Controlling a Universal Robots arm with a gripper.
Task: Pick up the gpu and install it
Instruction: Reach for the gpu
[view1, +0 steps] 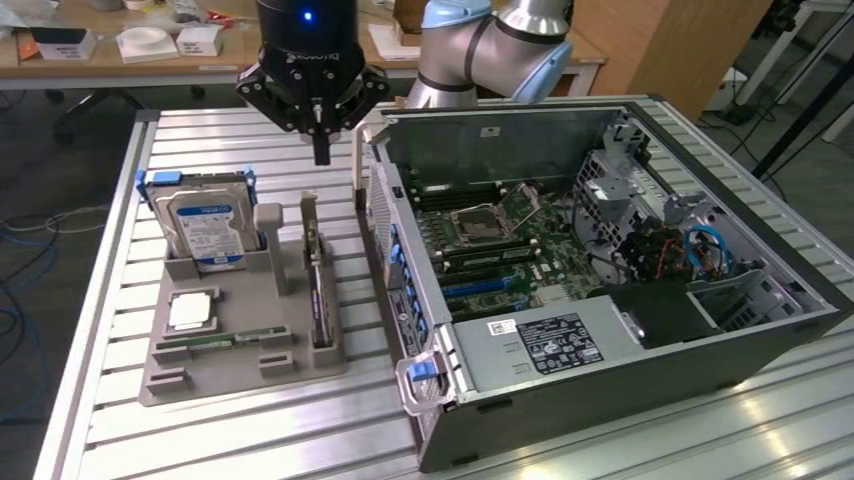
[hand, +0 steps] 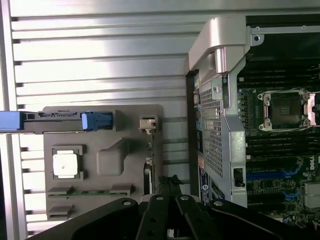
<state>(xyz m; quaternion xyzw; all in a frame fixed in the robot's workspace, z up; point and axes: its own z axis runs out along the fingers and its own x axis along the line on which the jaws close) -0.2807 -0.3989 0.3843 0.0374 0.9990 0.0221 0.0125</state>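
Your claw (view1: 320, 150) hangs over the bench (view1: 214, 140), its fingers pinched together on nothing, above the case-side edge of the grey tray (view1: 174, 385). The gpu (view1: 316, 285) stands on edge in the tray slot nearest the case (view1: 574, 395). The tray also holds an upright hard drive (view1: 207, 228), a CPU (view1: 191, 312) lying flat and a memory stick (view1: 220, 341) standing on its long edge. The case lies open, its motherboard (view1: 514, 250) exposed.
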